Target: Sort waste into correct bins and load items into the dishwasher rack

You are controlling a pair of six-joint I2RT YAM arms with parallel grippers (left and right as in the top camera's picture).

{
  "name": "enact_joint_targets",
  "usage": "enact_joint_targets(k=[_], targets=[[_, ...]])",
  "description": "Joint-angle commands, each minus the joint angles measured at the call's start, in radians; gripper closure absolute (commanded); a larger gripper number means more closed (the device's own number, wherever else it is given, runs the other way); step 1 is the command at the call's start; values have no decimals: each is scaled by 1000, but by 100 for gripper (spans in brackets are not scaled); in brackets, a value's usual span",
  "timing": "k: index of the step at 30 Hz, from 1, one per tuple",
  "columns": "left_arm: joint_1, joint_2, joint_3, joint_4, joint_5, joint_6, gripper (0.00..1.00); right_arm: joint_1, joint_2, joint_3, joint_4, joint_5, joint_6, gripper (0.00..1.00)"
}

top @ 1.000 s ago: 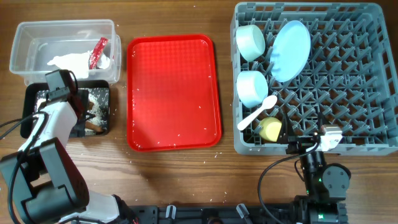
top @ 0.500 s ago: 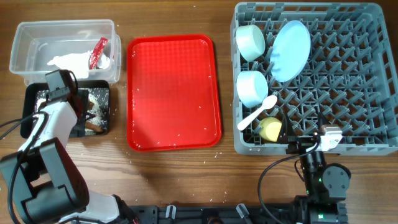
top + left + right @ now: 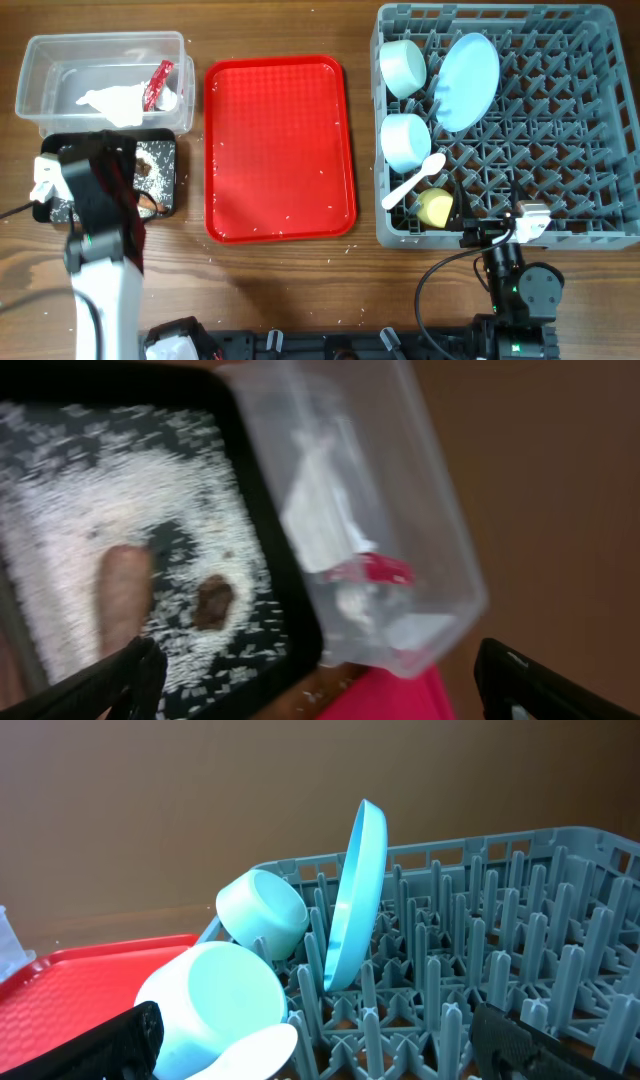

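Waste (image 3: 118, 99) partly binned, dishes (image 3: 468, 68) racked | left fingers (image 3: 125, 678) wide open, empty, over black tray (image 3: 258, 525) | right fingers (image 3: 110, 1040) likewise, by rack (image 3: 560, 120) | lift straight, avoid tub (image 3: 105, 38) rim

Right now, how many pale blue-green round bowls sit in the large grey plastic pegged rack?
2. One pale blue-green bowl lies at the rack's far left corner, beside the pale blue round plate; the other bowl sits just nearer the robot. None looks hidden.

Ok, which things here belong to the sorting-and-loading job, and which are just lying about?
Job: clear tub, black tray, red wrapper, tissue, rice grains, brown stick, brown lump, rack, plate, upper bowl, lower bowl, yellow cup, spoon.
Lying about: red serving tray.
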Motion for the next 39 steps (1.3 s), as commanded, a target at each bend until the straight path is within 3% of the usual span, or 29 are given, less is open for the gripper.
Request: enact_joint_targets(k=[1, 3, 7, 11, 16, 19, 28, 39], targets=[[-45, -219, -126, 92, 154, 386, 0, -3, -3, -1, 5, 17, 13, 0], [-92, -371, -196, 113, 248, 583, 0, -3, -3, -1, 5, 17, 13, 0], [-223, -571, -291, 114, 233, 716, 0, -3, -3, -1, 5, 17, 13, 0], [-314, -731, -374, 114, 186, 759, 0, -3, -3, -1, 5, 17, 13, 0], [-326, -884, -498, 134, 198, 762, 0, -3, -3, -1, 5, 17, 13, 0], [-326, -943, -572, 201, 198, 763, 0, -3, -3, -1, 5, 17, 13, 0], [-326, -1005, -649, 237, 238, 940, 0, -3, -3, -1, 5, 17, 14, 0], [-326, -1005, -690, 223, 247, 956, 0, -3, -3, -1, 5, 17, 13, 0]])
